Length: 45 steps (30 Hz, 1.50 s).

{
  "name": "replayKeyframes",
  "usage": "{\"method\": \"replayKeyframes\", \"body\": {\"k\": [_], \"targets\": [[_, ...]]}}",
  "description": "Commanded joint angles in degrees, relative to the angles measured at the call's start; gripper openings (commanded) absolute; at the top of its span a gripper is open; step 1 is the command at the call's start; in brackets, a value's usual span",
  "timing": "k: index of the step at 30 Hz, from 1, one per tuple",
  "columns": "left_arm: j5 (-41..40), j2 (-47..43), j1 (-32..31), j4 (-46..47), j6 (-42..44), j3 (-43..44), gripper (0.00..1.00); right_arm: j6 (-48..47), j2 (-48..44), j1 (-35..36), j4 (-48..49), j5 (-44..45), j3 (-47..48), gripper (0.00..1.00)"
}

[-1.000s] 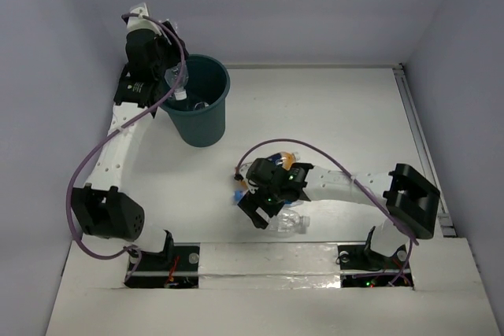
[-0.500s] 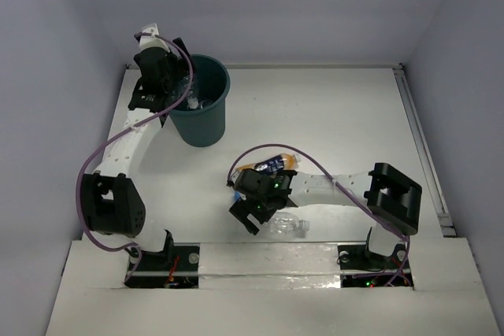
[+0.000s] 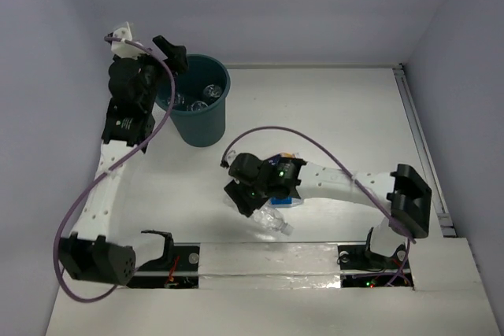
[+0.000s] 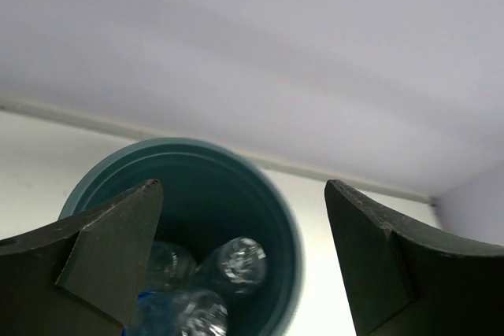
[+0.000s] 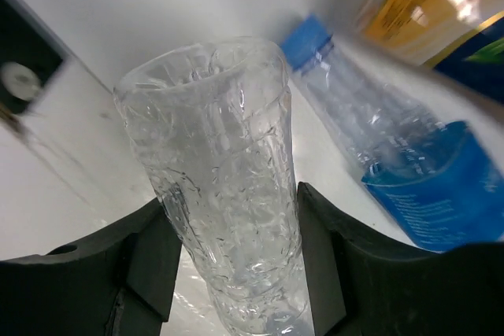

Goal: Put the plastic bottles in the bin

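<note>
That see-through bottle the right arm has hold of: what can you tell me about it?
The clear bottle is small and label-free, made of thin transparent plastic with crinkled, dimpled walls. The right gripper is closed on it, one dark finger pressed against each side, and one end pokes out past the fingers. From above it sits near the front edge of the table. A blue-labelled bottle lies close beside it. Whether they touch is unclear.

No text can be read; print on the blue-labelled bottle (image 5: 429, 186) and orange bottle (image 5: 425, 5), at right, is blurred.
</note>
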Motion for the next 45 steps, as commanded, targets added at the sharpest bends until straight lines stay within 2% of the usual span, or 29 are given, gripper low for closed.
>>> {"method": "replayKeyframes", "body": {"k": [1,4,5,9,12,13,16,19,21,22,23,25,26,28,29,31,33,36,38,39,40,41,42,43,44,45], "targets": [[4.04,-5.85,-0.01,-2.70,-1.75,-1.66,0.81,0.34,-6.07,0.57,-2.23,4.13,12.83,0.49],[4.31,-10.85,-0.01,-6.84,-2.54,-5.43,0.80,-0.71,-4.94,-1.97,-2.94,5.19,21.72,0.48],[4.22,-13.48,-0.01,-7.71,-2.80,-8.14,0.80,-0.72,-3.54,-3.02,-2.50,5.54,27.93,0.48],[6.31,-18.59,-0.01,-12.63,-6.05,-14.92,0.75,2.44,0.33,-9.69,7.39,3.44,40.45,0.48],[10.00,-21.23,-0.01,-15.36,-9.48,-20.11,0.61,7.80,4.27,-14.62,16.01,2.82,47.65,0.48],[10.72,-21.93,-0.01,-15.89,-10.27,-21.43,0.52,9.12,5.34,-15.67,18.14,3.17,49.07,0.48],[12.83,-25.01,-0.01,-17.48,-12.29,-26.00,0.39,15.62,10.52,-18.67,25.96,5.53,54.09,0.50],[15.64,-26.33,-0.01,-18.97,-12.65,-28.64,0.36,21.33,16.57,-19.90,34.58,11.24,57.33,0.51],[19.14,-26.07,-1.41,-18.36,-13.26,-30.13,0.35,25.64,21.32,-19.90,35.38,15.02,62.24,0.51],[19.68,-25.90,-2.81,-18.27,-13.53,-30.49,0.35,26.35,24.04,-20.43,34.95,16.08,69.06,0.52],[19.69,-25.46,-3.60,-18.36,-13.70,-30.84,0.35,28.18,29.73,-20.43,33.81,17.92,72.95,0.53],[19.25,-25.19,-5.36,-18.18,-13.44,-31.28,0.36,30.04,34.42,-20.43,31.96,18.46,79.12,0.55],[18.73,-24.41,-7.20,-18.44,-13.27,-31.54,0.37,31.87,36.62,-20.43,33.09,18.55,80.80,0.61],[18.72,-23.44,-9.49,-18.10,-12.39,-31.81,0.38,32.07,36.55,-20.43,34.41,18.55,79.16,0.72],[18.55,-21.96,-12.63,-17.92,-12.04,-31.98,0.38,31.02,35.16,-20.43,34.68,18.64,76.01,0.77],[15.48,-20.11,-16.08,-18.09,-11.16,-31.81,0.42,29.35,33.13,-20.43,35.03,18.46,72.13,0.86],[12.59,-17.64,-20.20,-17.40,-10.81,-31.37,0.46,27.50,29.37,-20.43,34.77,18.46,66.70,0.92],[10.12,-14.74,-23.90,-16.17,-9.32,-29.62,0.52,25.22,24.35,-20.96,36.52,18.46,60.36,0.94],[9.41,-12.03,-25.49,-15.55,-8.00,-27.08,0.60,21.90,18.73,-21.48,36.53,19.07,54.82,0.94],[9.14,-10.97,-26.37,-14.94,-6.08,-26.19,0.62,20.83,16.36,-21.49,36.53,19.51,52.19,0.88],[8.88,-9.82,-28.03,-14.84,-5.01,-25.14,0.66,19.86,10.42,-21.49,36.79,19.87,45.12,0.79],[8.70,-7.12,-28.92,-14.76,-3.87,-22.87,0.67,18.72,6.97,-21.49,37.14,21.09,40.52,0.66],[8.53,-5.61,-29.79,-14.67,-1.25,-21.80,0.69,18.71,3.19,-21.49,37.75,21.71,35.43,0.34],[8.01,-4.29,-31.54,-14.58,0.17,-20.66,0.69,18.71,-0.76,-21.49,39.50,22.32,29.98,0.20],[8.26,-1.23,-32.43,-14.67,1.75,-18.39,0.69,19.84,-8.46,-22.01,40.12,23.37,18.88,0.11],[8.70,0.28,-33.40,-14.84,3.33,-17.23,0.70,21.24,-12.19,-22.88,39.35,23.04,13.63,0.02]]}}
